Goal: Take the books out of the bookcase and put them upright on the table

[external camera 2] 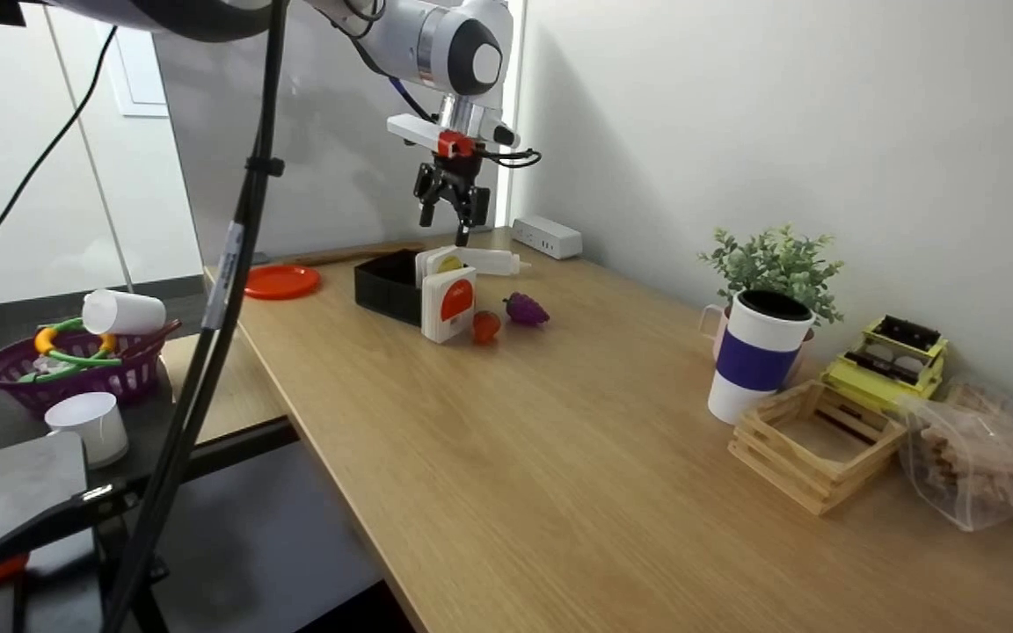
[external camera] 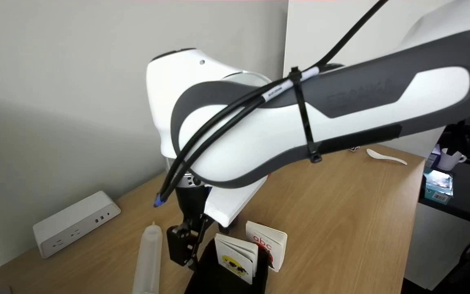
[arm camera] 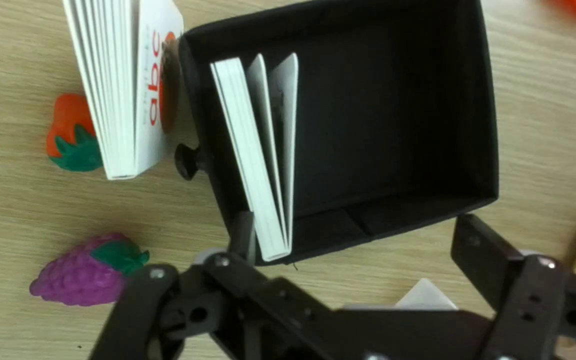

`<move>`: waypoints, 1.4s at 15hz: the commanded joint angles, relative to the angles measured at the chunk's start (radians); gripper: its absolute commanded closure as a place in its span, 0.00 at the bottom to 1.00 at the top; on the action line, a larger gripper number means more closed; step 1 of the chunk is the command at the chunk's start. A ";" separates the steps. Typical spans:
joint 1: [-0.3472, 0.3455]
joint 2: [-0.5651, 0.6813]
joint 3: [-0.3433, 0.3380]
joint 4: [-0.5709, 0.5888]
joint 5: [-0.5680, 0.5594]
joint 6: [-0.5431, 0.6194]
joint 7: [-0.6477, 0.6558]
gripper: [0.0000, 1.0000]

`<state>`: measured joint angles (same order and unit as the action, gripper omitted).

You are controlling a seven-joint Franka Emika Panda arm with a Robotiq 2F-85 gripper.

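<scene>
A white book with a red "abc" cover (external camera: 265, 247) stands upright on the wood-grain table (external camera: 333, 220), just outside the black bookcase (external camera: 206, 279). It also shows in an exterior view (external camera 2: 447, 306) and the wrist view (arm camera: 110, 95). Another white book with a yellow mark (external camera: 235, 261) stands inside the bookcase near one wall, its cover slightly fanned open; in the wrist view (arm camera: 253, 170) its top edge shows. My gripper (arm camera: 360, 245) is open and empty above the bookcase's side; one finger overlaps the inside book's end in that view. It hangs above table height in an exterior view (external camera 2: 451, 215).
A strawberry toy (external camera 2: 485, 326) and a purple grape toy (external camera 2: 524, 309) lie near the standing book. A white cylinder (external camera: 148, 261) lies beside the bookcase. A white power strip (external camera: 76, 224) sits by the wall. A red plate (external camera 2: 282, 281) and a wooden crate (external camera 2: 814, 448) are further off.
</scene>
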<state>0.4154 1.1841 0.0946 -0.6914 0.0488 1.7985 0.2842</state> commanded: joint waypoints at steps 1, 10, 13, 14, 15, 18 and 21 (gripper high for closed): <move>0.045 0.019 -0.060 0.018 -0.041 0.033 0.163 0.00; 0.095 0.001 -0.138 0.005 -0.146 -0.087 0.356 0.00; 0.069 0.003 -0.102 0.004 -0.126 -0.096 0.229 0.00; 0.061 0.002 -0.093 0.001 -0.122 -0.092 0.170 0.00; 0.053 -0.001 -0.081 -0.002 -0.118 -0.093 0.105 0.00; 0.030 -0.010 -0.061 -0.014 -0.120 -0.102 -0.066 0.00; 0.006 -0.018 -0.042 -0.023 -0.120 -0.105 -0.234 0.00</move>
<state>0.4529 1.1894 0.0198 -0.6916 -0.0806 1.7184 0.1951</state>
